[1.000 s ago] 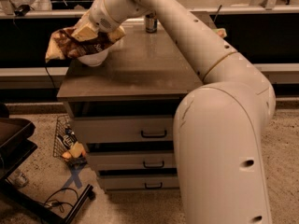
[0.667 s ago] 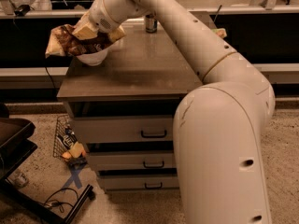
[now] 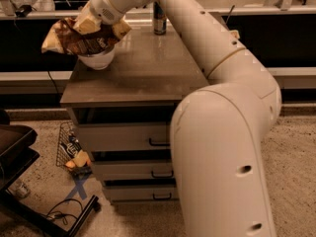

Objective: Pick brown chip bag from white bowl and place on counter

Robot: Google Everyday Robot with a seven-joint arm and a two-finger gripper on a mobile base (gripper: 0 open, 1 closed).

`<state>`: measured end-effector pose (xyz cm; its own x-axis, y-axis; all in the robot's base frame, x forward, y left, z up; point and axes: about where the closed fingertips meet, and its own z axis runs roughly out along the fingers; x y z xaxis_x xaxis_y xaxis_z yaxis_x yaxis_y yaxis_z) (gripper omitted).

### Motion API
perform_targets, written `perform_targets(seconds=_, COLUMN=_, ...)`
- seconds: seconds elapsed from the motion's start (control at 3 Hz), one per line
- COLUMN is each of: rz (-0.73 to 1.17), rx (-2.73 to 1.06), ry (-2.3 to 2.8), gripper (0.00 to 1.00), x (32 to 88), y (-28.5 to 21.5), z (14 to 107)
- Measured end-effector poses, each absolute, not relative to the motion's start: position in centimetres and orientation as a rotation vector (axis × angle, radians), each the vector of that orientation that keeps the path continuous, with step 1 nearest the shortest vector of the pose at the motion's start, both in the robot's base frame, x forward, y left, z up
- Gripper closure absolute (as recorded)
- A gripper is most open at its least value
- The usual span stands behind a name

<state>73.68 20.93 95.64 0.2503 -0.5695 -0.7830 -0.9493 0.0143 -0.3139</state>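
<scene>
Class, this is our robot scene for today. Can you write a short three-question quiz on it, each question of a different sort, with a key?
1. Where is the pincer?
A. At the brown chip bag, over the white bowl
B. On a drawer handle
C. Down on the floor
2. How many drawers with black handles show below the counter?
3. True or false: the brown chip bag lies flat in the middle of the counter, far from the white bowl.

Key: 1 A; 2 three; 3 false.
</scene>
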Motion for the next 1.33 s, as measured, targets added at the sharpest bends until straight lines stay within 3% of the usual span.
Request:
perform_targets(seconds=0.67, rz=0.332, rx=-1.713, ry=1.369, gripper=1.00, x=72.8, y=18.5, z=107.4)
perform_targets(seconds=1.33, rz=0.248, rx=-1.525, ry=1.478, gripper=1.00, x=73.8, y=10.1, z=111.2)
